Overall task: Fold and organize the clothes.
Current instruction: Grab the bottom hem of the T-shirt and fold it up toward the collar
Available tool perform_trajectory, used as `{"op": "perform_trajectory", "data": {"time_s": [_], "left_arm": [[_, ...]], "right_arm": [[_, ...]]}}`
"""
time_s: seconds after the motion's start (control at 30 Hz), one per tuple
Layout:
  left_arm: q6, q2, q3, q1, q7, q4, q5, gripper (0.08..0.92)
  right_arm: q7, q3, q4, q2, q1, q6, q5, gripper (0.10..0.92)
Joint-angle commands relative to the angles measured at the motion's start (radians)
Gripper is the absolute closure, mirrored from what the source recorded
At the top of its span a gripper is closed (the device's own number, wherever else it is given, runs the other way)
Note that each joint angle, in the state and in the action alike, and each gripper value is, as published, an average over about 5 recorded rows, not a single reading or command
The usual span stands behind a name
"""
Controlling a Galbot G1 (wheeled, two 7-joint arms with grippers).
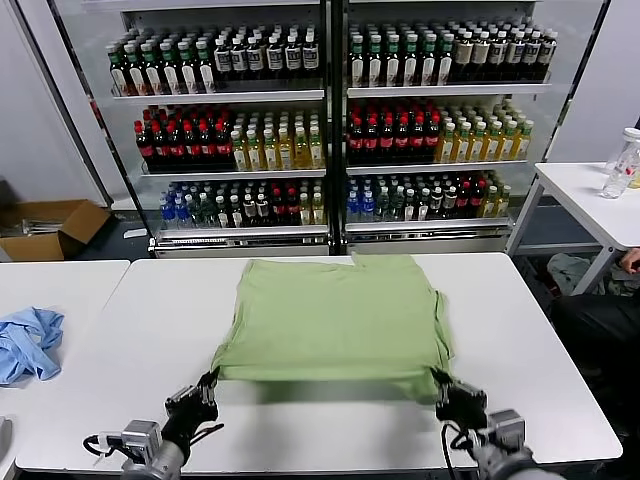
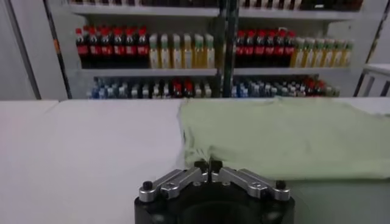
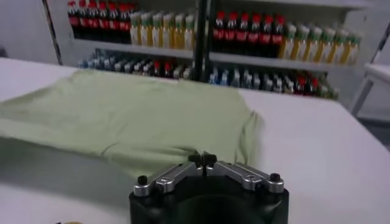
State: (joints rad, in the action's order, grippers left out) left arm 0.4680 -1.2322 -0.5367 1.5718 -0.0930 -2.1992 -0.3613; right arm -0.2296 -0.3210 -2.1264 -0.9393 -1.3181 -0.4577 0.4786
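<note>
The light green T-shirt (image 1: 335, 315) lies spread on the white table (image 1: 150, 330), with its far part flat and no print showing. Its near hem is raised a little and casts a shadow on the table. My left gripper (image 1: 208, 383) is shut on the near left corner of the hem; the left wrist view shows it (image 2: 208, 164) pinching the shirt's edge (image 2: 280, 137). My right gripper (image 1: 440, 381) is shut on the near right corner; the right wrist view shows it (image 3: 203, 159) closed at the cloth's edge (image 3: 140, 119).
A light blue garment (image 1: 25, 340) lies on the neighbouring table at the left. Shelves of drink bottles (image 1: 330, 120) stand behind the table. A cardboard box (image 1: 45, 228) is on the floor at the far left. Another white table (image 1: 590, 195) with a bottle stands at the right.
</note>
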Motion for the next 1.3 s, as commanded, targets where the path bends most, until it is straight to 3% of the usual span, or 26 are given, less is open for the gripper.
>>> {"op": "perform_trajectory", "data": {"time_s": [0.03, 0.23, 0.47, 0.7, 0.93, 1.1, 1.3], "left_arm": [[-0.024, 0.085, 0.104, -0.214, -0.001, 0.183, -0.006, 0.915], [-0.039, 0.092, 0.173, -0.351, -0.02, 0.322, 0.007, 0.915], [-0.048, 0.078, 0.208, -0.42, -0.03, 0.398, 0.012, 0.915], [-0.045, 0.051, 0.212, -0.421, -0.039, 0.412, 0.039, 0.9], [-0.043, 0.017, 0.156, -0.311, -0.075, 0.337, 0.109, 0.722], [-0.041, 0.009, 0.127, -0.271, -0.095, 0.353, 0.102, 0.575], [-0.032, 0.011, 0.142, -0.32, -0.096, 0.432, 0.083, 0.402]], "right_arm": [[0.007, 0.167, 0.189, 0.015, 0.315, 0.016, -0.046, 0.915], [0.032, 0.29, 0.329, -0.019, 0.45, 0.034, -0.164, 0.915], [0.053, 0.318, 0.378, -0.041, 0.466, 0.033, -0.241, 0.912], [0.084, 0.306, 0.338, -0.053, 0.376, 0.039, -0.284, 0.772], [0.028, 0.194, 0.245, -0.065, 0.196, 0.161, -0.287, 0.573], [-0.003, 0.089, 0.225, -0.047, 0.131, 0.051, -0.157, 0.425], [-0.055, 0.042, 0.298, -0.049, 0.142, -0.107, -0.023, 0.257]]}}
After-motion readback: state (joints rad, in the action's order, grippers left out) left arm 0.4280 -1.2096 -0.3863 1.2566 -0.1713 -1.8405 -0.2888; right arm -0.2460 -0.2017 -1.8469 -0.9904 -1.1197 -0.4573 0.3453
